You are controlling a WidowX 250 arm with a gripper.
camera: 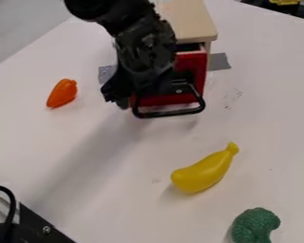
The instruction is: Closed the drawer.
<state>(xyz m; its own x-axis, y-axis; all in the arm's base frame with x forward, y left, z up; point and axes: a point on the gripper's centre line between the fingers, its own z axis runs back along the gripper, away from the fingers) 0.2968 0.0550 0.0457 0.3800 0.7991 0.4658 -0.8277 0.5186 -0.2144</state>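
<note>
Hand (pixel 124 96) at red drawer (pixel 191 66)

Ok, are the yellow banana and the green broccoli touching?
Apart. In the camera view, a strip of white tabletop separates the yellow banana from the green broccoli.

One fixed camera — looking down aslant over the tabletop (pixel 116 190).

Upper centre, the cabinet (pixel 187 21) has a smooth, pale wood top; its red drawer (pixel 194 66) looks smooth, the black handle (pixel 170 113) slightly shiny. The yellow toy banana (pixel 204 174) at lower right looks like smooth plastic; the green toy broccoli (pixel 255 225) is matt and bumpy.
</note>
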